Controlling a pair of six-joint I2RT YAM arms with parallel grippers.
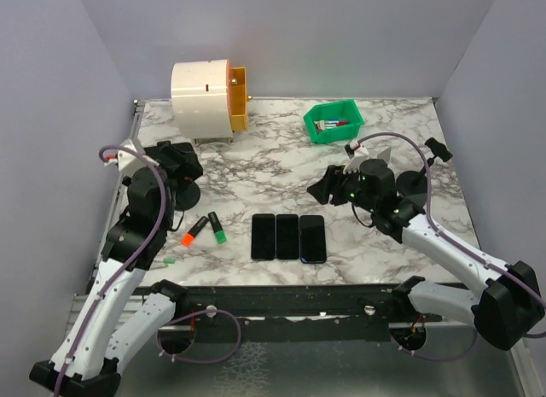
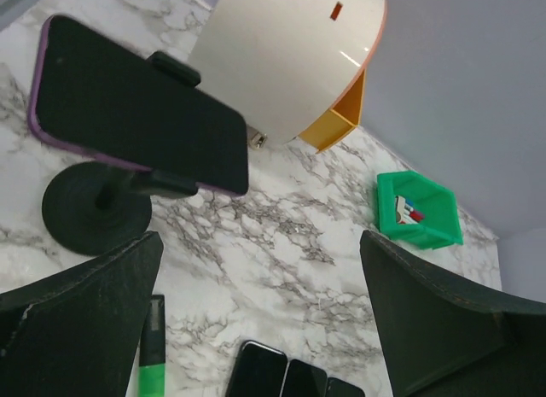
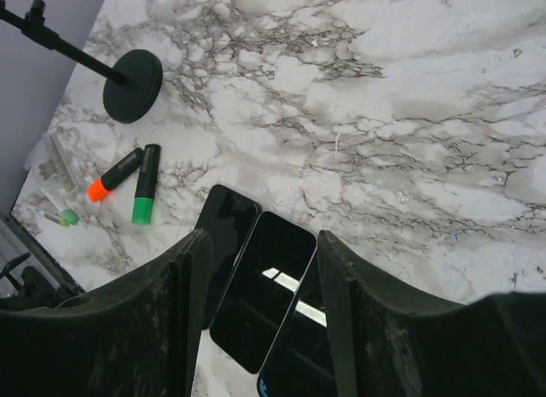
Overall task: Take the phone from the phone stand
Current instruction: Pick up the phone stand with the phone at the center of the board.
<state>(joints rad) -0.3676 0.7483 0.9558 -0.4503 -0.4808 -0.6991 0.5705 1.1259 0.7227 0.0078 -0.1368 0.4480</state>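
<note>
In the left wrist view, a dark phone (image 2: 136,115) in a purple case sits clamped sideways in a black phone stand (image 2: 90,209) with a round base. My left gripper (image 2: 260,320) is wide open just short of it, and nothing lies between its fingers (image 2: 77,312). In the top view the left gripper (image 1: 181,165) hovers over the stand's base (image 1: 186,195) and hides the phone. My right gripper (image 3: 260,312) is part open and empty, above three dark phones (image 3: 264,286) lying flat.
Three phones (image 1: 288,236) lie side by side at the table's middle front. An orange marker (image 1: 194,230) and a green marker (image 1: 217,229) lie left of them. A white and orange drum (image 1: 205,98) stands at the back, with a green bin (image 1: 333,122) to its right.
</note>
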